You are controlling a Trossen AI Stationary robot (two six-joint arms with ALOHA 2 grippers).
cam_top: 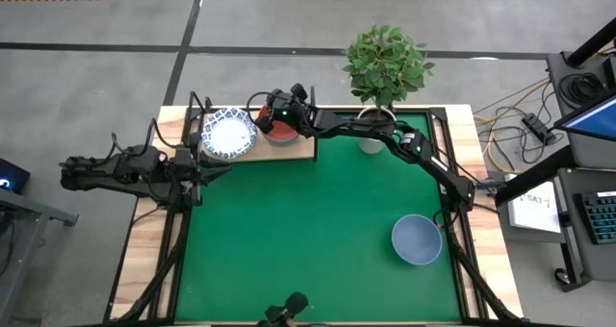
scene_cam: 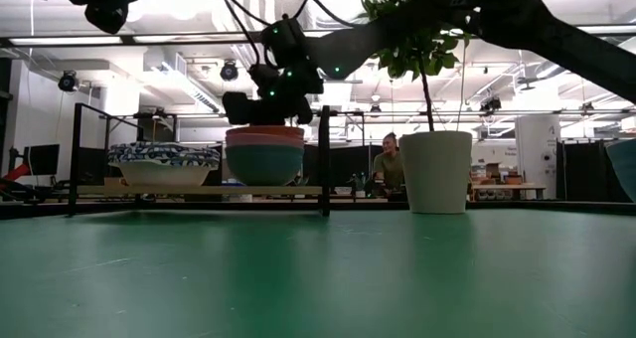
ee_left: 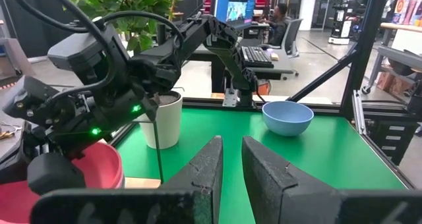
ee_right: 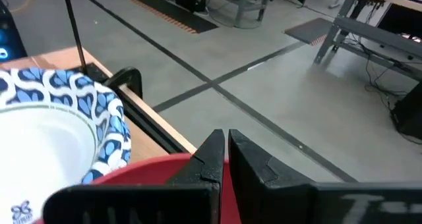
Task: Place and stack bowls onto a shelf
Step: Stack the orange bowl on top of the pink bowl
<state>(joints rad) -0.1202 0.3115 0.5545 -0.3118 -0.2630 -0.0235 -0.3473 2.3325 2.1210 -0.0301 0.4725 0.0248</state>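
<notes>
On the left we see the left end effector (cam_top: 219, 171) hanging just beside the near edge of the shelf (cam_top: 300, 152). Its 2 fingers (ee_left: 204, 168) sit close together with a thin gap and nothing between them, so it is released.

Next comes the shelf, a light wooden board at the far left corner of the table (cam_top: 144, 250). On its left part stands a stack of white bowls with blue rims (cam_top: 228, 134). Just beside them is a second stack (we count a teal bowl (scene_cam: 264, 164) at the bottom, with a pink bowl (scene_cam: 264, 136) and a red bowl (cam_top: 282, 133) on top).

The right end effector (cam_top: 273, 113) is at the far side of that red bowl. Its fingers (ee_right: 211, 157) are clenched on the red rim.

Further right, a white plant pot (scene_cam: 435, 171) with a leafy green plant (cam_top: 387, 62) stands at the far edge of the green mat (cam_top: 318, 231).

Well apart from all this, a grey-blue bowl (cam_top: 417, 239) sits alone on the mat near the right side. In the room behind, a person (scene_cam: 390, 166) sits at a desk.
</notes>
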